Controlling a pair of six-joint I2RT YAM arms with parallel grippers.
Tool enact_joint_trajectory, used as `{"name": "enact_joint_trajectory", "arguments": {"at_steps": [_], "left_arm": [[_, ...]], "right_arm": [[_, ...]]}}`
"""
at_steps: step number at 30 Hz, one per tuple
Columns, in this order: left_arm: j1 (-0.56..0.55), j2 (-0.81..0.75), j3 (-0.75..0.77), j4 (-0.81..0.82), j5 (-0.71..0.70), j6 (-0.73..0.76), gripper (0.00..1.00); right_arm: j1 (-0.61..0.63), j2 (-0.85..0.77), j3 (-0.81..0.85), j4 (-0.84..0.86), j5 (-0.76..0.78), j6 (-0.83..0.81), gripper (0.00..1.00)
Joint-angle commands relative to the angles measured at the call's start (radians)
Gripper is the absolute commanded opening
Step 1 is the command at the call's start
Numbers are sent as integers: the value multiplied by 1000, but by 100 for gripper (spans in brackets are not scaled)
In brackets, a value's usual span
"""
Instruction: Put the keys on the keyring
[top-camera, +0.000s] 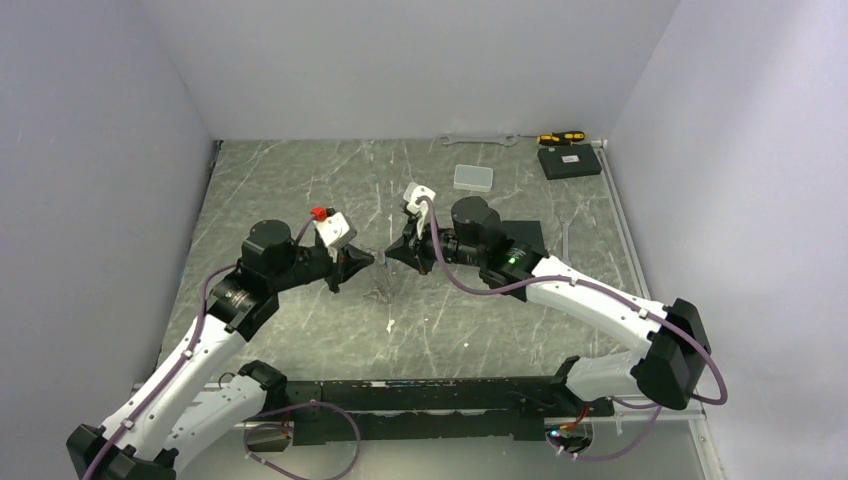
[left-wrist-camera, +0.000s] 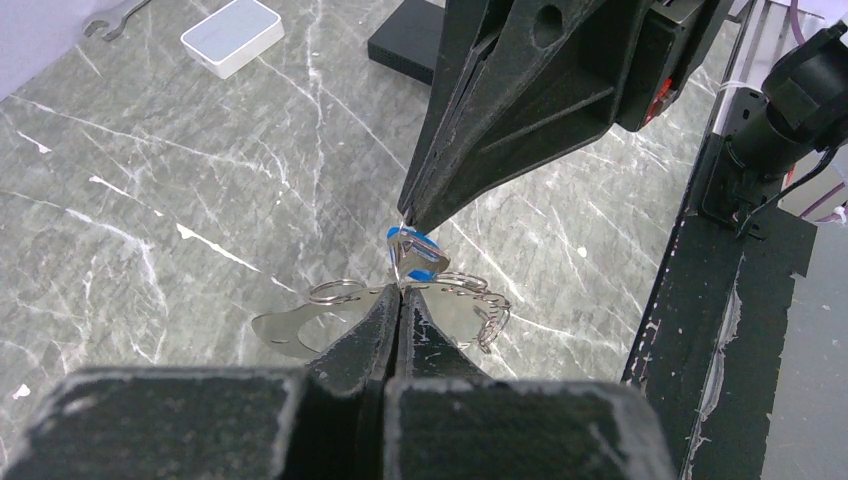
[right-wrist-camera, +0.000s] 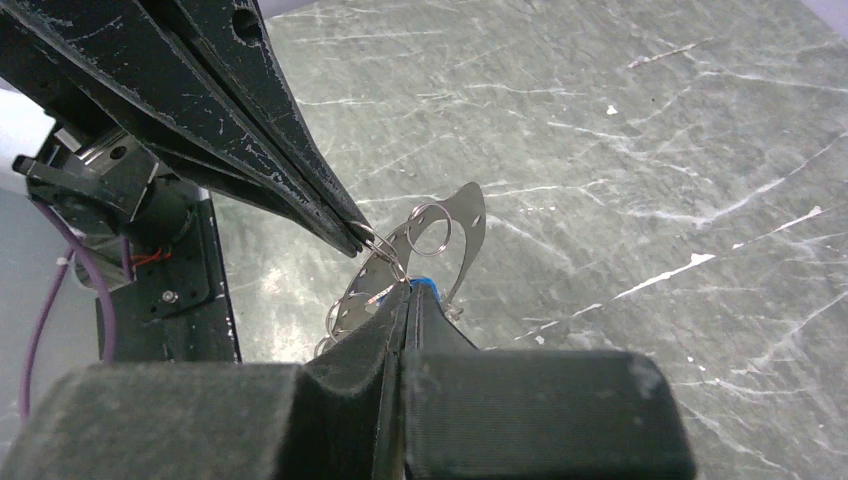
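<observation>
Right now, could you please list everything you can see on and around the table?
Keyring: one, silvery, mid-table, pinched by the left gripper.
Key: one, blue-headed, in the right gripper, next to the keyring.
Wrenches: two, silver; one at the far edge, one on the right.
Screwdriver: one, yellow and black, far right corner.
Box: one, black, beside the screwdriver.
Case: one, whitish, far centre.
Slab: one, black, right of centre.
Table: one, green marbled.
Arms: two, white and black, left and right; both grippers shut.
</observation>
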Motion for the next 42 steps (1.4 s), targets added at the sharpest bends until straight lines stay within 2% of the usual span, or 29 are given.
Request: {"name": "enact_joint_trajectory", "arguments": {"at_steps": [1, 13, 19, 21, 30, 36, 42], "left_arm": [[2, -25, 40, 35, 30, 23, 0], [1, -34, 38, 39, 25, 23, 0], [1, -34, 38, 38, 28, 24, 0], [1, -34, 39, 37, 28, 24, 0], [1, -42, 34, 42, 63, 25, 0], [2, -49, 30, 53, 121, 23, 0], [2, -56, 24, 69, 175, 15, 0]], "right_arm": [[-15, -28, 19, 28, -10, 27, 0], [-15, -8, 23, 16, -58, 35, 0], [-15, -5, 28, 9, -64, 32, 22], [-15, -6, 27, 7, -63, 26, 27], [-15, -52, -6, 31, -56, -32, 36], [-17, -137, -126, 156, -123, -102, 45], [-18, -149, -176, 221, -210, -148, 47]]}}
